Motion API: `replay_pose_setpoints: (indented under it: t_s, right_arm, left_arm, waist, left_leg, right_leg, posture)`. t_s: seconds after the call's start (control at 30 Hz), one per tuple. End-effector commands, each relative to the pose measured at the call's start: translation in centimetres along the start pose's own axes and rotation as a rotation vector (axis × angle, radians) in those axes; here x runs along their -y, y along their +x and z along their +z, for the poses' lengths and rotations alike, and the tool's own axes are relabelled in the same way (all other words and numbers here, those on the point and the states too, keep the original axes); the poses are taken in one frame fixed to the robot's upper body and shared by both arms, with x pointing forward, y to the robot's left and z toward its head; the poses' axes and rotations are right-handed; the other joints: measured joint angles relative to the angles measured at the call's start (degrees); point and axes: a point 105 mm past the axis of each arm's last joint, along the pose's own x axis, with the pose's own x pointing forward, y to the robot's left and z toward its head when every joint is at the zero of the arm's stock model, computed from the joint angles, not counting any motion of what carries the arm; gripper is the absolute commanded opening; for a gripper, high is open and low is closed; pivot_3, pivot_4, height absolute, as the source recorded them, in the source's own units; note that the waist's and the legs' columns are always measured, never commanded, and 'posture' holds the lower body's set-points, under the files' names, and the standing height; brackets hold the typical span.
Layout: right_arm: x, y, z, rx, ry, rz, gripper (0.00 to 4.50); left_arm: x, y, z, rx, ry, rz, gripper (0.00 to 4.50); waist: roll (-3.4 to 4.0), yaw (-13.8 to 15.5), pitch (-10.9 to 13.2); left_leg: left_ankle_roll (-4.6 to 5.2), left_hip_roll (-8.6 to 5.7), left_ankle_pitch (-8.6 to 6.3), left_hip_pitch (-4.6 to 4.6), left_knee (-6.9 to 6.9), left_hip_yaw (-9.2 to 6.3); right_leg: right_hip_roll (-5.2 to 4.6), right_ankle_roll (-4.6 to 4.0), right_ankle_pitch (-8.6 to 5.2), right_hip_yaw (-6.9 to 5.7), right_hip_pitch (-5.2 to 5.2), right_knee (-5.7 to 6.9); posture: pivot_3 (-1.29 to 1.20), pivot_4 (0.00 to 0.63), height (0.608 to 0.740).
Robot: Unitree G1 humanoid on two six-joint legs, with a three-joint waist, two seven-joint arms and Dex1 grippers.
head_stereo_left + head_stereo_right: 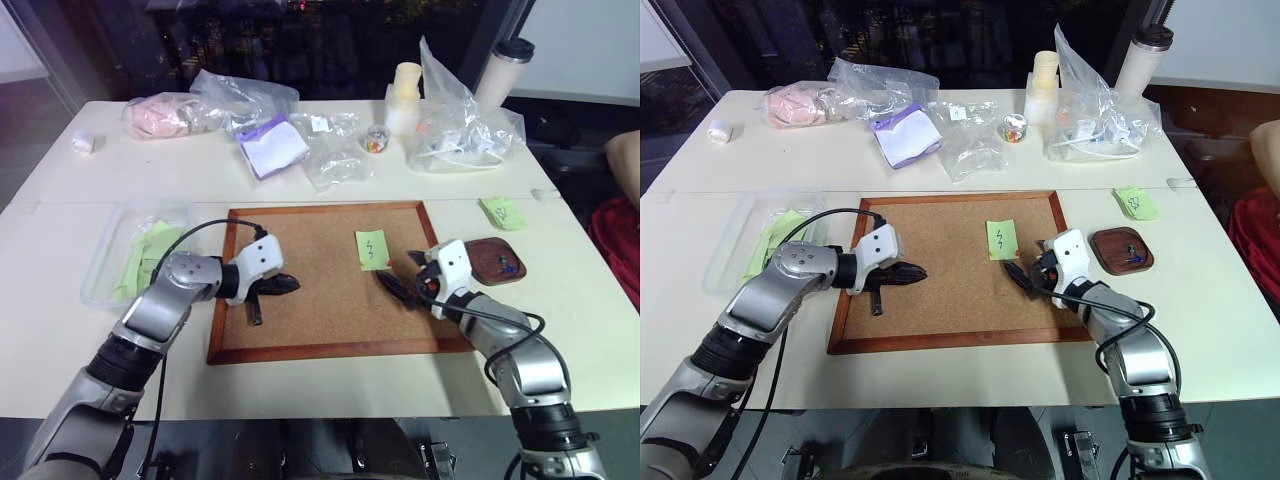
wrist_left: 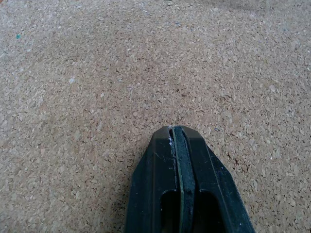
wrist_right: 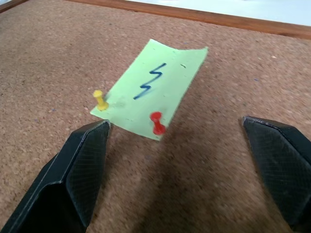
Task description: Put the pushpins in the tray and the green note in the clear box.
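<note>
— Where's the green note (image 3: 148, 90) from the right gripper (image 3: 175, 145)?

— Flat on the corkboard (image 1: 320, 300), just ahead of the fingers, toward eleven o'clock of them. Those fingers are spread wide, nothing between them.

— How many pins in it?

— Two that I count: a yellow pushpin (image 3: 100, 100) and a red pushpin (image 3: 157, 123), both at the note's near edge. The yellow one is just beside one fingertip.

— And the left gripper (image 1: 285, 284)?

— Pressed shut, empty, over bare cork at about nine o'clock of the note, well apart.

— The containers?

— One tray (image 1: 496, 261) at three o'clock off the board, small pins inside, too tiny to count. One clear box (image 1: 100, 262) at nine o'clock, green papers in it.
</note>
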Motion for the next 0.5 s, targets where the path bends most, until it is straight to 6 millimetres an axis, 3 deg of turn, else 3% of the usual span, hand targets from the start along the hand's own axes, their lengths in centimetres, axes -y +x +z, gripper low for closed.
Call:
replay_pose_setpoints:
  t_s: [0.03, 0.2, 0.5]
  right_arm:
    - [-0.15, 0.33, 1.07, 0.043, -0.044, 0.007, 2.73]
    - [-0.39, 0.34, 1.04, 0.05, -0.061, 0.012, 0.08]
    - [-0.21, -0.1, 1.28, 0.066, -0.074, -0.003, 0.08]
  left_arm:
    - [1.04, 0.47, -0.93, -0.027, -0.022, -0.039, 0.0]
    - [1.13, 0.46, -1.01, -0.03, -0.023, -0.038, 0.0]
    - [1.16, 0.37, -1.21, -0.037, -0.023, -0.038, 0.0]
  waist:
    - [0.0, 0.0, 0.0]
    - [0.0, -0.1, 0.0]
    - [0.0, -0.1, 0.0]
  left_leg:
    - [0.0, 0.0, 0.0, 0.0, 0.0, 0.0]
    - [0.0, 0.0, 0.0, 0.0, 0.0, 0.0]
    - [0.0, 0.01, 0.0, 0.01, 0.0, 0.0]
  right_leg:
    - [0.0, 0.0, 0.0, 0.0, 0.0, 0.0]
    - [0.01, 0.0, 0.0, 0.0, -0.01, 0.0]
    - [0.01, 0.0, 0.0, 0.0, -0.01, 0.0]
  posture:
    - [0.0, 0.15, 0.734]
    - [0.0, 0.15, 0.734]
    - [0.0, 0.15, 0.734]
